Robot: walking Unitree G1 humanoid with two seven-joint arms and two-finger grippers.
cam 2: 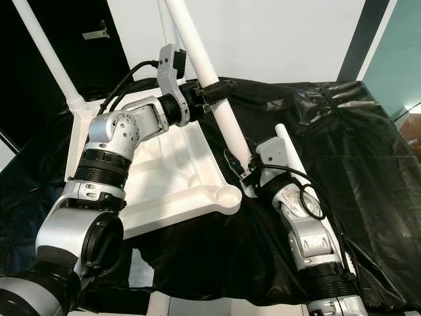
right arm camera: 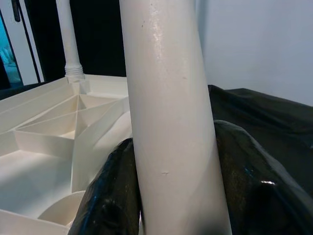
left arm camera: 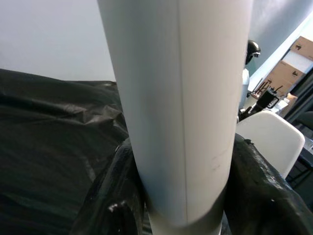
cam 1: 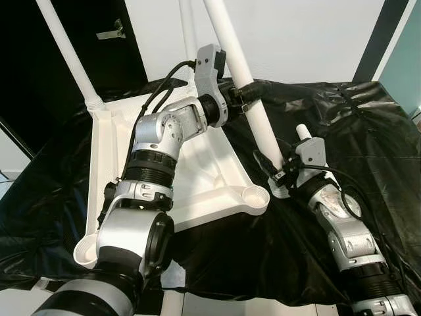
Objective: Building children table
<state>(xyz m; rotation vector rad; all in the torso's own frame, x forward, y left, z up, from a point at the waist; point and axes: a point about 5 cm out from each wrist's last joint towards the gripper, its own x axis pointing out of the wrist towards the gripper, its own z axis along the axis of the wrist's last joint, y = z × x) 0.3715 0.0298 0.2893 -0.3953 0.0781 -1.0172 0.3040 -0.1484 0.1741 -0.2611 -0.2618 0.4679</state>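
While both of our arms reach forward, we hold one long white table leg (cam 1: 253, 99) that slants from 12 o'clock at the top of the head views down toward the middle. Our left gripper (cam 1: 245, 94) is clamped around it high up, its black fingers (left arm camera: 257, 188) pressed on either side of the tube. Our right gripper (cam 1: 279, 172) grips the same leg near its lower end, fingers (right arm camera: 252, 188) closed against both sides. That lower end sits just beside the round corner socket (cam 1: 255, 195) of the upturned white tabletop (cam 1: 210, 174), at about 3 o'clock of the panel; whether it touches the socket we cannot tell. The tabletop lies underside up, ribs showing, on a worktop draped in black plastic sheeting (cam 1: 368, 131). Another white leg (cam 1: 69, 56) already stands in the far corner at 10 o'clock, tilting away to the upper left. A third white tube (cam 2: 166, 23) rises behind our left wrist.
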